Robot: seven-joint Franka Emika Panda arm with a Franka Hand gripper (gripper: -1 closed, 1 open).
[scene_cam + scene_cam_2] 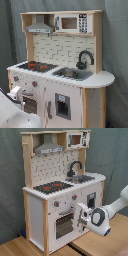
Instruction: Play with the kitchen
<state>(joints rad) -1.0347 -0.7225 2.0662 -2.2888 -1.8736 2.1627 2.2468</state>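
Observation:
The kitchen (65, 50) (55, 173) is a tall white and light-wood toy. It has a black-red stovetop (34, 65) (52, 187), a black faucet (85, 57) (74, 167) over a sink (72, 74), a grey hood (40, 26) and a small microwave (70, 23) (76, 139). My gripper (80, 217) (15, 94) is level with the windowed oven door (64, 224) (31, 102), right by its edge under the knobs. Whether it touches the door cannot be made out.
The toy stands on a light wooden table (30, 248) in front of a dark grey curtain (117, 50). A cupboard door with a small dark window (62, 106) sits beside the oven. My white arm (117, 208) reaches in from the second exterior view's right.

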